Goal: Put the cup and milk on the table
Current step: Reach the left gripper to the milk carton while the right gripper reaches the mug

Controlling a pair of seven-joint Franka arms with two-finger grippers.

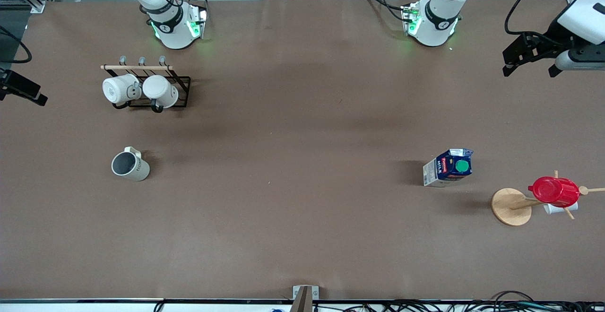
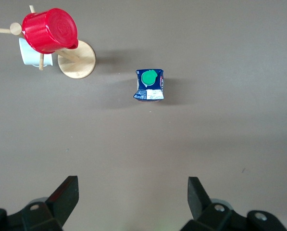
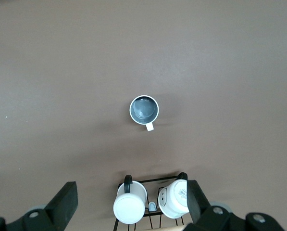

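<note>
The off-white cup [image 1: 130, 165] with a dark grey inside stands upright on the brown table [image 1: 302, 113] toward the right arm's end; it also shows in the right wrist view [image 3: 144, 109]. The dark blue milk [image 1: 449, 167] with a green cap stands on the table toward the left arm's end; it also shows in the left wrist view [image 2: 149, 85]. My left gripper [image 1: 529, 72] is open and empty, high over the table's end, and shows open in its wrist view [image 2: 133, 185]. My right gripper [image 3: 132, 187] is open and empty, high over the mug rack.
A black wire rack [image 1: 182, 92] holding two white mugs [image 1: 120, 89] stands farther from the front camera than the cup. A wooden mug tree [image 1: 510, 206] with a red cup [image 1: 554, 191] stands beside the milk, at the left arm's end.
</note>
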